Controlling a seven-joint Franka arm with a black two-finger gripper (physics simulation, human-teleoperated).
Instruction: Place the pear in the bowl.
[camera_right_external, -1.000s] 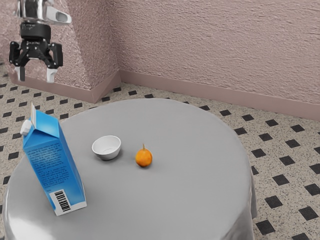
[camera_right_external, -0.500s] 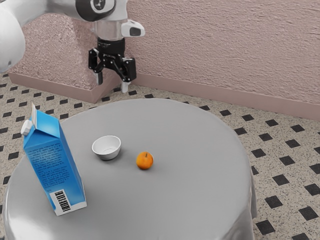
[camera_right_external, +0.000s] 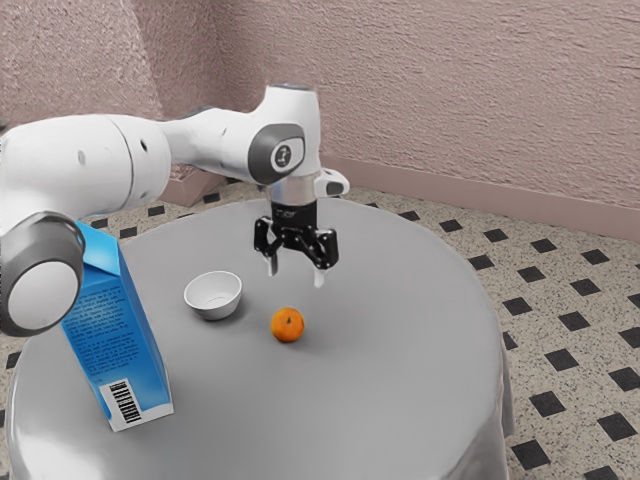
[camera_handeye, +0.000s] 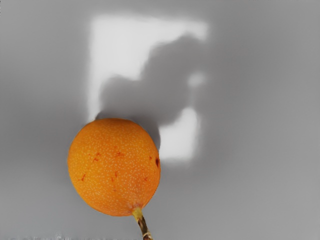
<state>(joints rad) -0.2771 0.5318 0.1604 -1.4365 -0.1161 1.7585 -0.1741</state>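
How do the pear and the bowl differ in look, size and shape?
Color: the pear is orange with pale speckles; the bowl is plain white.
Size: the bowl is wider than the pear.
Shape: the pear is a rounded fruit with a stem; the bowl is hollow, opening upward.
Shared: both rest on the table, apart from each other.

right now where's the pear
In the exterior view the pear sits on the table, just to that view's right of the white bowl, below the open claw.
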